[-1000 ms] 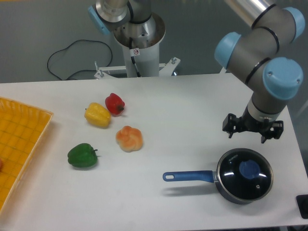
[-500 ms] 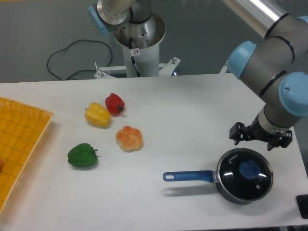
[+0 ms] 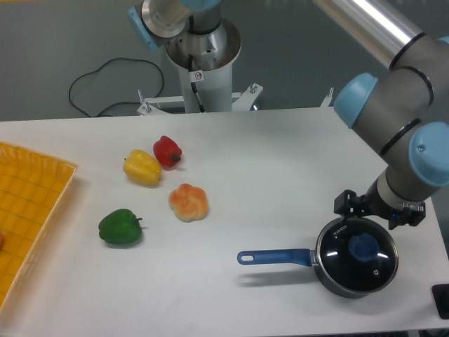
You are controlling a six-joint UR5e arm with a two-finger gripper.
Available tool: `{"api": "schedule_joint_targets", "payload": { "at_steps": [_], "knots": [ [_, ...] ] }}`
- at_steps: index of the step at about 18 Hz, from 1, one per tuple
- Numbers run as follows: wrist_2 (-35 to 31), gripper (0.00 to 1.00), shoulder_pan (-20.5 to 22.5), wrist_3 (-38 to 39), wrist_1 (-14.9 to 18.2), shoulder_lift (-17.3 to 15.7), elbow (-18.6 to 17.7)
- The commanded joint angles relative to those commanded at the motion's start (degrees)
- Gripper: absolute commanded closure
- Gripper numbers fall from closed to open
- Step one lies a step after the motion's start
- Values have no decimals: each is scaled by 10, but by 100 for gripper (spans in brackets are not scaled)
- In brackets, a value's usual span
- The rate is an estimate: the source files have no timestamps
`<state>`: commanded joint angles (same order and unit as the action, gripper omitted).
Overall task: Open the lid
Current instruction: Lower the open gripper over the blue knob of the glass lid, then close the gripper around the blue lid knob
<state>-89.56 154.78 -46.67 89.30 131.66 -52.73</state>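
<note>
The lid is a round clear glass disc with a thin metal rim and a blue knob at its centre. It lies on a dark saucepan whose blue handle points left, at the table's front right. My gripper hangs just above the lid's far edge, a little behind the knob. Its fingers stand apart and hold nothing.
A red pepper, a yellow pepper, an orange-brown bread roll and a green pepper lie on the left half of the white table. A yellow tray sits at the left edge. The arm's base stands at the back.
My gripper has moved forward and slightly right, from behind the saucepan to just over the lid's far edge. The lid and saucepan have not moved.
</note>
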Motion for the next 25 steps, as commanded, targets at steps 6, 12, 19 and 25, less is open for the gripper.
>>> {"api": "schedule_joint_targets", "payload": {
  "at_steps": [6,12,19,25],
  "knots": [
    [5,0,-1,0,-28,8,-2],
    [5,0,-4,-1,-47,18,-4],
    [7,0,-4,-3,-50,22,-4],
    [9,0,-4,-3,-71,25,-18]
  ]
}}
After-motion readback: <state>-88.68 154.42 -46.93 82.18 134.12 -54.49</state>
